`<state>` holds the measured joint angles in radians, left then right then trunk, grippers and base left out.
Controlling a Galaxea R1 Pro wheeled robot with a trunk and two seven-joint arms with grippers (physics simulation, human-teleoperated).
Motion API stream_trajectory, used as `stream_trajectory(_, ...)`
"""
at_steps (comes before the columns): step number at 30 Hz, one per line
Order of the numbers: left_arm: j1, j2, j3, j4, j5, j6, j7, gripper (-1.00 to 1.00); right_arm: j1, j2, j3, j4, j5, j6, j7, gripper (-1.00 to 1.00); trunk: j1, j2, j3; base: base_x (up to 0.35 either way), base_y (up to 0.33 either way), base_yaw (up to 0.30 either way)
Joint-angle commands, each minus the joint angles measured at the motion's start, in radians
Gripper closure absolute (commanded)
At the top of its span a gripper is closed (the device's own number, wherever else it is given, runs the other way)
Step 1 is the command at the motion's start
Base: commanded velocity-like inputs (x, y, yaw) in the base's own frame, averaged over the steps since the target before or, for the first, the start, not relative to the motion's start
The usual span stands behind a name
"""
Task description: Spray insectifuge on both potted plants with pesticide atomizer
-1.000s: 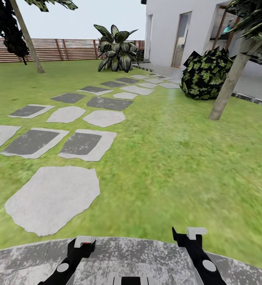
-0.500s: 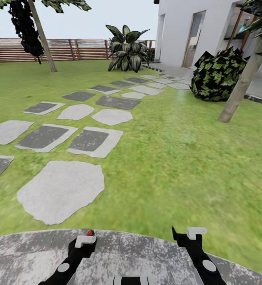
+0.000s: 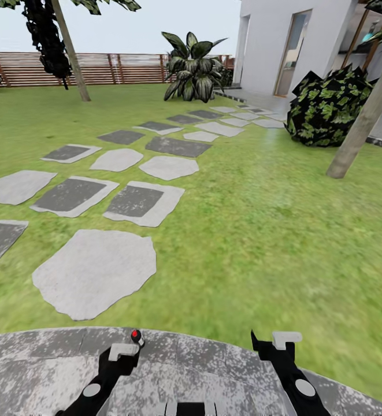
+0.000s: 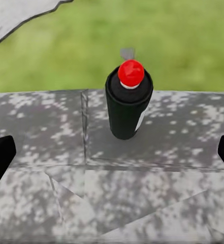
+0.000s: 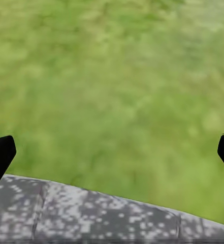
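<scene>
The pesticide atomizer stands upright on round grey speckled paving. It looks like a small dark bottle with a red cap and a whitish patch on its side. In the head view its red cap and part of its dark body peek up just beyond my left gripper. In the left wrist view the left gripper is open, its fingertips far apart at the picture's edges, the bottle ahead between them and untouched. My right gripper is open over the paving edge, facing lawn. The potted plants are out of view.
Stepping stones run across the lawn toward a white house. A striped agave stands at the back, a dark leafy bush and a leaning tree trunk at right. A slat fence closes the far side.
The whole head view has shifted: stones, agave and bush have slid right and the paving takes more of the foreground. The bottle's red cap has come into sight by my left gripper.
</scene>
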<state>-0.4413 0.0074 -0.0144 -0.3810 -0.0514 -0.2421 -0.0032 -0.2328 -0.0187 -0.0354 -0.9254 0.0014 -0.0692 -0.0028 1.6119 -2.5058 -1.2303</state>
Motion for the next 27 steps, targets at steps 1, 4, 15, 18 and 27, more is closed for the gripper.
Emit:
stream_trajectory(1, -0.001, 0.000, -0.001, 0.001, -0.005, -0.003, 0.000, -1.00, 0.000, 0.000, 0.000, 0.000, 0.000, -0.003, 0.000, -1.00, 0.000, -0.001, -0.005, 0.000, 0.000, 0.001)
stream_trajectory(4, -0.001, -0.002, 0.001, 0.000, -0.005, -0.003, 0.000, -1.00, 0.000, 0.000, -0.001, 0.000, 0.000, -0.003, 0.000, -1.00, 0.002, -0.001, -0.020, 0.000, 0.000, 0.000)
stream_trajectory(15, -0.010, 0.002, 0.004, -0.012, -0.006, -0.003, 0.000, -1.00, 0.000, 0.000, -0.001, 0.001, 0.001, -0.003, -0.002, -1.00, 0.007, -0.004, -0.079, 0.000, 0.000, 0.000)
stream_trajectory(18, -0.010, 0.001, 0.004, -0.013, -0.005, -0.003, 0.000, -1.00, 0.000, 0.000, -0.001, 0.002, 0.002, -0.003, -0.002, -1.00, 0.008, -0.004, -0.096, 0.000, 0.000, 0.000)
stream_trajectory(27, -0.010, -0.003, 0.002, -0.013, -0.007, -0.011, 0.000, -1.00, 0.000, -0.001, -0.001, 0.002, 0.002, -0.003, -0.002, -1.00, 0.012, -0.007, -0.144, 0.000, 0.000, 0.000)
